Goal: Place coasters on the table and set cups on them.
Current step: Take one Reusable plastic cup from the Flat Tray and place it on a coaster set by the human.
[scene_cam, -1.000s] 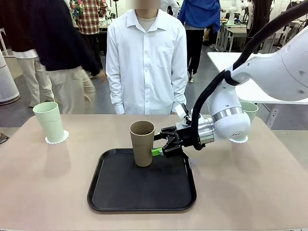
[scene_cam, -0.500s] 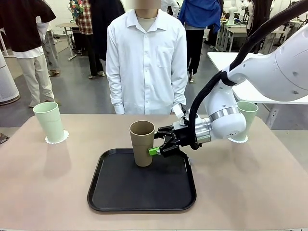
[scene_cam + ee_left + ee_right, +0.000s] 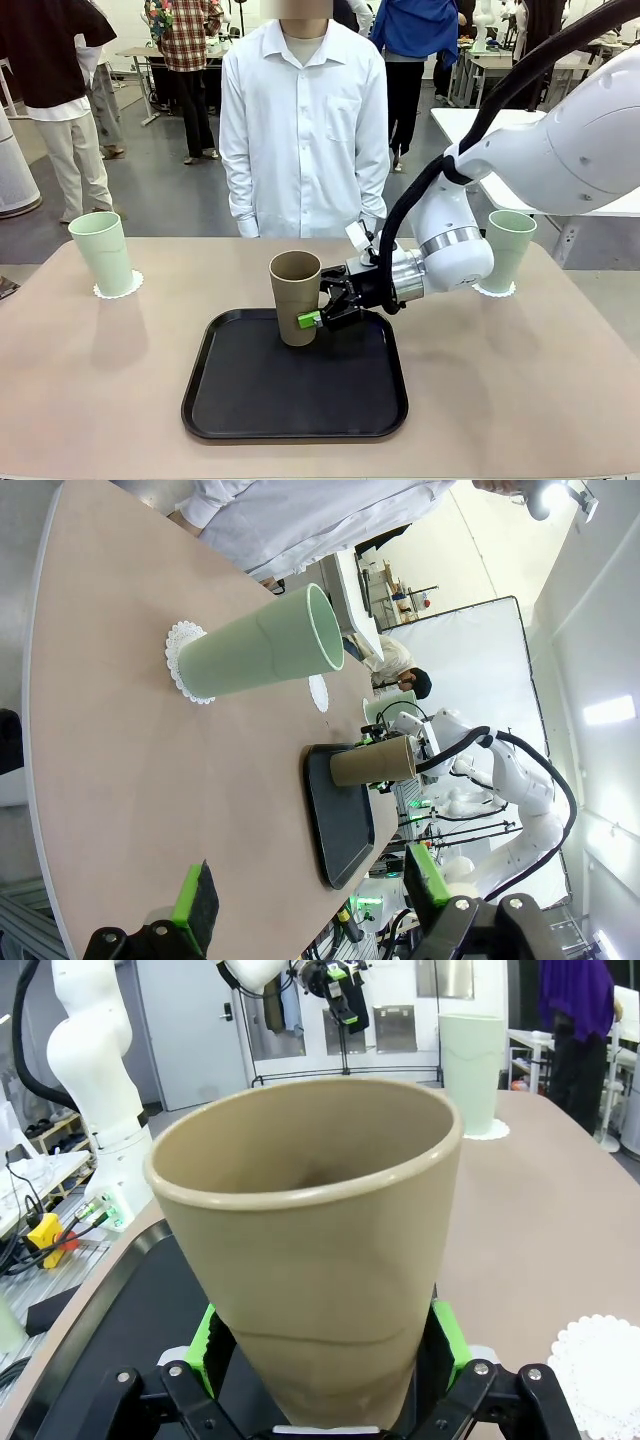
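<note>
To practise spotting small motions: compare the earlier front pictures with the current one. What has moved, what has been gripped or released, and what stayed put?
The right gripper slid leftward until its open fingers straddle the tan cup; they have not closed on it. The tan cup stays upright on the black tray. Both mint cups remain on their coasters.

The middle cup (image 3: 295, 297) is tan brown. The tray (image 3: 295, 400) is black. Two cups (image 3: 103, 253) are pale green on lacy white coasters (image 3: 118, 288).
</note>
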`<state>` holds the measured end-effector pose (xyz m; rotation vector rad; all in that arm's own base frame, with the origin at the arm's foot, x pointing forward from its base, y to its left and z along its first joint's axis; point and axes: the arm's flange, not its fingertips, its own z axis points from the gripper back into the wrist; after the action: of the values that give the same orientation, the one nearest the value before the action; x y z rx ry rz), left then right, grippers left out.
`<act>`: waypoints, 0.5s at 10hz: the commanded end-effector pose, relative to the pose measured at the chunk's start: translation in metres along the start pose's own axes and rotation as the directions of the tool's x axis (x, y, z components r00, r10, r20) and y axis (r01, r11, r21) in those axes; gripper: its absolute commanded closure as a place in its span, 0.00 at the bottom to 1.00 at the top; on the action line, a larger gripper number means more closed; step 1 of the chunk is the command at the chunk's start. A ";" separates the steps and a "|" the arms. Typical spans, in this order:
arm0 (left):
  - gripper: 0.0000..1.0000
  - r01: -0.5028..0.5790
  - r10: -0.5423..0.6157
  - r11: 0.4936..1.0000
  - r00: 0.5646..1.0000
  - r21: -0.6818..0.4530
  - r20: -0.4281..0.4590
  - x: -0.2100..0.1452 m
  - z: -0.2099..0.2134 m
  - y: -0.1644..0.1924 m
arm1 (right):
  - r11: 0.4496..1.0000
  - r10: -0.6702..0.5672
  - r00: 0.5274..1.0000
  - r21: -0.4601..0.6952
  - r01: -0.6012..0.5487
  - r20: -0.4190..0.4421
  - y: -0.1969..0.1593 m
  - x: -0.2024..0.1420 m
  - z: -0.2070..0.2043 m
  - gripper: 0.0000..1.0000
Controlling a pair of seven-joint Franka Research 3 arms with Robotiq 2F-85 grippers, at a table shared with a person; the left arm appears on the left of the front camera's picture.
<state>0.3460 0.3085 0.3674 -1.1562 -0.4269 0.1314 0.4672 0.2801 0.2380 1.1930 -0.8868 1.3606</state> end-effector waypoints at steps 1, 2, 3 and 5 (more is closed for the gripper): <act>0.00 0.003 -0.003 1.000 1.000 0.000 0.004 -0.001 0.001 -0.002 | 0.999 0.013 1.000 0.033 -0.013 -0.016 -0.009 -0.005 -0.012 0.00; 0.00 0.003 -0.003 1.000 1.000 0.000 0.004 -0.001 0.001 -0.002 | 0.999 0.010 1.000 0.043 -0.009 -0.022 -0.011 -0.007 -0.018 0.00; 0.00 0.003 -0.003 1.000 1.000 0.000 0.004 -0.001 0.001 -0.002 | 0.999 0.012 1.000 0.042 -0.011 -0.025 -0.013 -0.008 -0.022 0.00; 0.00 0.003 -0.003 1.000 1.000 0.000 0.004 -0.001 0.001 -0.002 | 0.997 0.051 0.998 0.059 -0.050 -0.023 -0.012 -0.008 -0.025 0.30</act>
<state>0.3460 0.3085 0.3674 -1.1562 -0.4269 0.1314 0.4708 0.3007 0.2267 1.2141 -0.8616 1.4061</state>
